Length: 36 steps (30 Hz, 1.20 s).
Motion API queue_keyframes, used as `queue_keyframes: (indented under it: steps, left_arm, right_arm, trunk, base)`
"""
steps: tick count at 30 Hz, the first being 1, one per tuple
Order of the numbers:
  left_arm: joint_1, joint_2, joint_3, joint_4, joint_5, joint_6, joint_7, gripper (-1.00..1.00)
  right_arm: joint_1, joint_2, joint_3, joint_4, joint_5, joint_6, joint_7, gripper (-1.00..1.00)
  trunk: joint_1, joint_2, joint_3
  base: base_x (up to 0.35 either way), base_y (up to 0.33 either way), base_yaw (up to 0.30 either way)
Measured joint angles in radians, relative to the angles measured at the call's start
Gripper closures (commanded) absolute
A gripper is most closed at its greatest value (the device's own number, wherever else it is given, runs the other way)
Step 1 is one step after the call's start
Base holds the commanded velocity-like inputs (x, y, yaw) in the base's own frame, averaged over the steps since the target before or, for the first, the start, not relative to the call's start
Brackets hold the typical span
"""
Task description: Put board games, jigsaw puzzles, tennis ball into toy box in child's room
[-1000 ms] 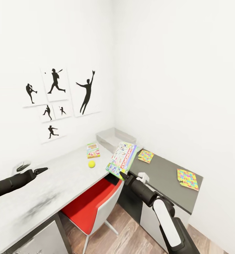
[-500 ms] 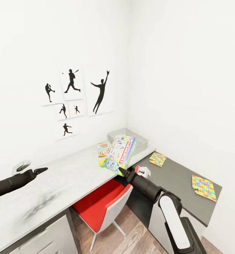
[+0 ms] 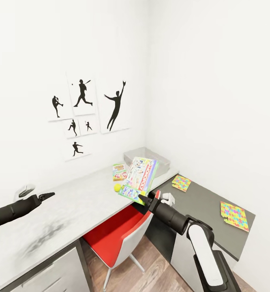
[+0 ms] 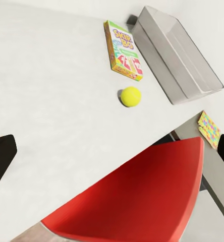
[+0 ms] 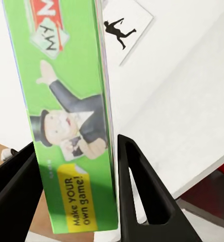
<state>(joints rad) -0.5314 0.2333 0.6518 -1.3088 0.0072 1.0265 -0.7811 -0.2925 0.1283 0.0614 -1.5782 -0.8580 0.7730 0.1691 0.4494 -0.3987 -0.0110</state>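
My right gripper (image 3: 145,198) is shut on a green board game (image 3: 139,178), held tilted above the table's (image 3: 82,202) front edge, short of the toy box (image 3: 148,159). In the right wrist view its fingers (image 5: 137,196) clamp the green board game (image 5: 66,116). A second board game (image 3: 119,171) and the tennis ball (image 3: 117,187) lie on the pale top. Two jigsaw puzzles (image 3: 181,182) (image 3: 234,215) lie on the dark top. My left gripper (image 3: 43,196) hovers open over the table's left part. Its wrist view takes in the board game (image 4: 123,50), tennis ball (image 4: 130,96) and toy box (image 4: 177,55).
A red chair (image 3: 118,235) is tucked under the table below the held game. White walls meet in a corner behind the toy box, with black sports silhouettes (image 3: 86,113) on the left wall. Wood-plank floor (image 3: 155,271) lies beneath.
The camera has swung, shifting the whole picture to the right. My right gripper keeps hold of the green board game and has edged slightly right. The left arm has not moved.
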Motion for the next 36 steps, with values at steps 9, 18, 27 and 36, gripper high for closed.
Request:
queue_keyframes:
  steps: [9, 18, 27, 36]
  left_arm:
    - [0.001, -0.001, 0.000, 0.000, 0.000, 0.000, -0.004, -1.00]
    - [0.002, -0.002, -0.001, 0.000, -0.001, 0.000, -0.009, -1.00]
    - [0.008, 0.007, 0.003, 0.012, -0.006, 0.003, -0.093, -1.00]
    - [0.009, 0.047, 0.005, 0.033, -0.010, 0.010, -0.136, -1.00]
  right_arm:
    - [0.000, 0.001, 0.001, 0.001, 0.000, -0.001, 0.000, 1.00]
    - [0.000, 0.010, 0.003, 0.006, 0.001, 0.000, -0.009, 1.00]
    - [-0.060, 0.006, -0.018, 0.003, 0.001, 0.047, -0.136, 1.00]
    - [-0.216, 0.015, -0.044, 0.009, -0.080, 0.171, -0.290, 1.00]
  trunk:
    - [0.000, 0.000, 0.000]
    - [0.000, 0.000, 0.000]
    - [0.000, 0.000, 0.000]
    - [0.000, 0.000, 0.000]
  base:
    - [0.055, 0.000, 0.000]
    - [0.002, 0.000, 0.000]
    - [0.000, 0.000, 0.000]
    - [0.156, 0.000, 0.000]
